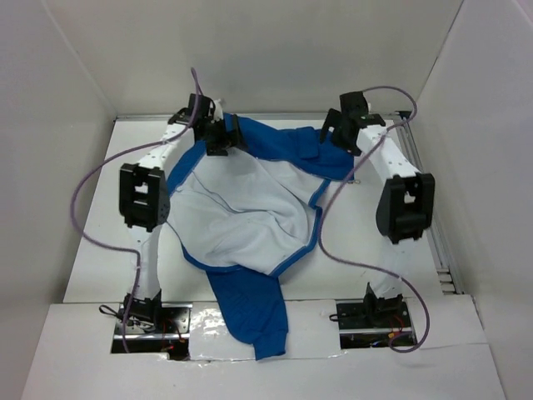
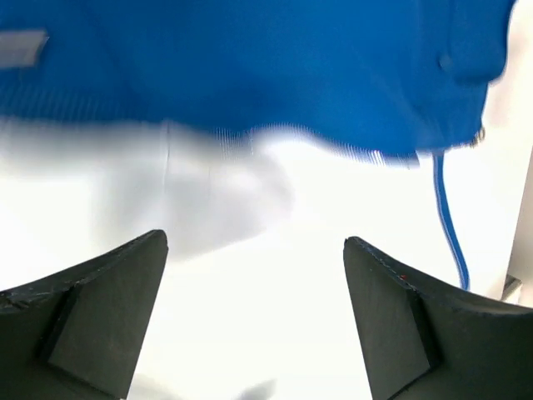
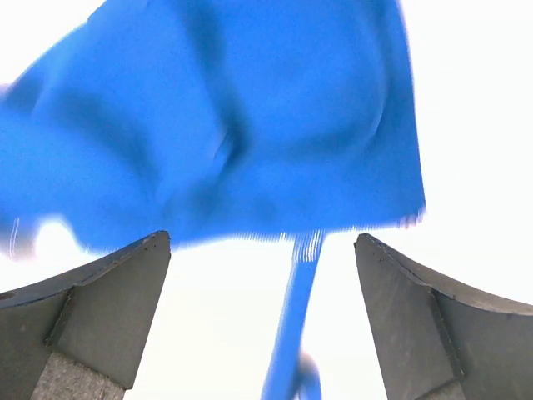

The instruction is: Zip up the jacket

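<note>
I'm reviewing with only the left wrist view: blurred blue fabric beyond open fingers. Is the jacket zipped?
Observer: No. In the top view the jacket lies spread open, white lining up.
Operator: Is the right end effector holding it?
Observer: No. Its wrist view shows it open, with nothing between the fingers and blue fabric just beyond.
Operator: Where are the sleeves?
Observer: One blue sleeve stretches toward the near side, between the two arm bases.
</note>
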You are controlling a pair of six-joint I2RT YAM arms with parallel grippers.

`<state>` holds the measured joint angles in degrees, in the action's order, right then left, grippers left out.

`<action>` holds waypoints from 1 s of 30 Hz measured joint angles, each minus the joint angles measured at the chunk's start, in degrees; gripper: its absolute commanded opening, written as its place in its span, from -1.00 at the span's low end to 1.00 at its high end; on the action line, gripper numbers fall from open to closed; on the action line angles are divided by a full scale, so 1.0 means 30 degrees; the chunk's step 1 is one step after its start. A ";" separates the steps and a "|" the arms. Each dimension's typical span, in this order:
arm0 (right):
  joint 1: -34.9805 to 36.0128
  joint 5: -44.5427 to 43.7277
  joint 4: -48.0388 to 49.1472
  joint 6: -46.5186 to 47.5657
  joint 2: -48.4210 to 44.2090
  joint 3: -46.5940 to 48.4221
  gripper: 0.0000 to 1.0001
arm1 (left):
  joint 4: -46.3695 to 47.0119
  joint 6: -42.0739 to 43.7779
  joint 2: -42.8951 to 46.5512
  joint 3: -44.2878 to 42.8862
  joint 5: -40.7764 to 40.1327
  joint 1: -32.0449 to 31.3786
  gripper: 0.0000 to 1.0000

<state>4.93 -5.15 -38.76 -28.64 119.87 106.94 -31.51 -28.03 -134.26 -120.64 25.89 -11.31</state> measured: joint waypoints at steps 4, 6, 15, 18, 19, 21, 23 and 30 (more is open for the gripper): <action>0.4269 -0.1494 0.0852 0.2157 -0.8233 -0.6062 0.99 | -0.0444 -0.0036 0.6703 0.5479 -0.2113 0.0204 0.98; 0.7096 -0.0889 0.1501 0.2769 -1.1446 -0.7970 0.99 | -0.0532 -0.0721 1.0491 0.8626 -0.2608 0.0976 0.99; 1.5963 -0.0809 0.1523 0.3322 -1.3231 -1.2961 0.99 | -0.1916 -0.4102 1.4360 1.8192 -0.4947 0.7679 0.99; 1.8848 -0.1086 0.1297 0.3665 -1.1817 -1.3253 0.99 | -0.2390 -0.4583 1.3544 1.8972 -0.5100 0.7919 0.99; 1.9518 -0.1086 0.1217 0.3759 -1.1584 -1.3318 0.99 | -0.2361 -0.4714 1.3427 1.9008 -0.5093 0.7992 0.98; 2.0444 -0.1260 0.1049 0.3861 -1.1089 -1.3340 0.99 | -0.2084 -0.4852 1.3216 1.9008 -0.5100 0.8247 0.98; 2.0873 -0.1515 0.0940 0.3774 -1.0389 -1.3340 0.99 | -0.1668 -0.4947 1.2735 1.8994 -0.5107 0.8415 0.91; 2.0975 -0.3133 0.0780 0.2470 -0.7817 -1.4586 0.64 | -0.0969 -0.5370 1.0462 1.8819 -0.5056 0.8444 0.11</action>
<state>67.85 -14.55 -36.42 -21.23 96.42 63.18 -34.41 -44.14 -102.87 -64.18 10.72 14.02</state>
